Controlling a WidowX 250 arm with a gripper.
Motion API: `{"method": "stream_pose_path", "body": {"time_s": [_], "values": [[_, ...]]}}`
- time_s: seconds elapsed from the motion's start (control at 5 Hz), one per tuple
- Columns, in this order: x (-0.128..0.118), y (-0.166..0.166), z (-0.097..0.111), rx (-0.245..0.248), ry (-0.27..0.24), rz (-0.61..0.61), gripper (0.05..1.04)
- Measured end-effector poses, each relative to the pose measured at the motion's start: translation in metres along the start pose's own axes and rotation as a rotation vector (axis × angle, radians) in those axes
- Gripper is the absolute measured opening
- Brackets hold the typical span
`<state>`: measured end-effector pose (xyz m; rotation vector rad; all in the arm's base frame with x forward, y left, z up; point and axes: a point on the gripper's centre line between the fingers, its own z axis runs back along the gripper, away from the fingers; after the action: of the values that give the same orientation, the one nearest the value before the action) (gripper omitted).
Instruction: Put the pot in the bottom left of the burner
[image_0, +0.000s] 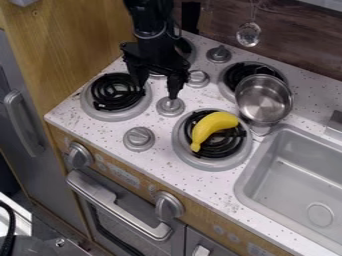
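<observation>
While my black two-finger gripper (157, 93) hangs over the speckled white stovetop (157, 159), its fingers spread apart, I see the shiny silver metal pot (264, 104) overlapping the upper-right black coil burner (236, 75), and a curved yellow banana (214, 126) on the lower-right burner (231, 142)

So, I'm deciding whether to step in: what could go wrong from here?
The silver metal pot sits near the grey sink, so a nudge might tip it in. A low carry leftward could bump the yellow plastic-looking banana on the black-coiled front burner. The black claw might also catch the round grey knob below.
</observation>
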<state>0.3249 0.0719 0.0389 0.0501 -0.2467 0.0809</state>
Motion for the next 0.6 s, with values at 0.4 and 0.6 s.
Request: {"method": "stream_pose_path", "body": {"time_s": [0.4,0.6], "values": [[-0.003,-0.025,-0.019,-0.032,0.047,-0.024,0.999],[0.015,-0.077,-0.025,-0.069,0.021,-0.131,0.999]]}}
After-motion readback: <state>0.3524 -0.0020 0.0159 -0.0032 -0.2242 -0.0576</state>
